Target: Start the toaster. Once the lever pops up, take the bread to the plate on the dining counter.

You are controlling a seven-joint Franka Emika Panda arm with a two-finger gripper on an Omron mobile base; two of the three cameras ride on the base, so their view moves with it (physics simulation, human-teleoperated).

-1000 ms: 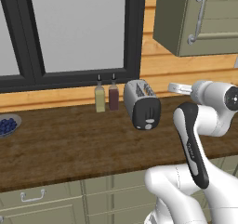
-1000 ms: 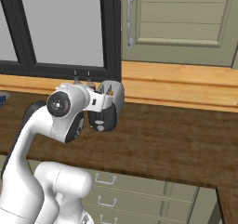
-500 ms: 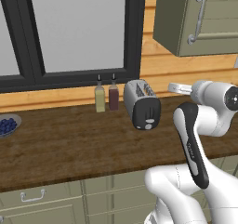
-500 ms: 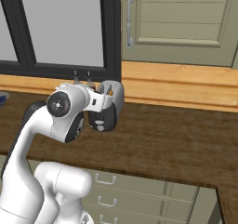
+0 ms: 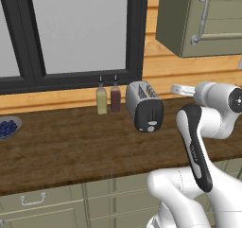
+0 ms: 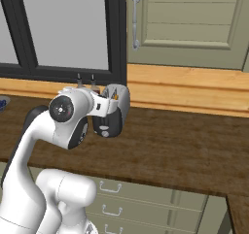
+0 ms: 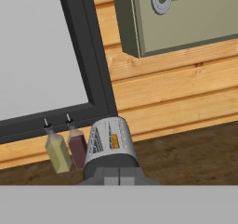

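Toaster (image 5: 144,105), rounded silver, black end panel

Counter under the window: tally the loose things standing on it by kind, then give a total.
Bottles: 2, one yellowish and one dark red
Toaster: 1, with bread in a slot
Bowl of blueberries: 1
Total: 4 things on the counter, plus the slice in the toaster.

Lighting is even and bright, with no clear source and no glare. No cast shadows sit under the toaster (image 5: 144,106) or bottles (image 5: 108,99) on the wooden counter (image 5: 71,146). Edges look slightly pixelated, without blur or lens distortion.
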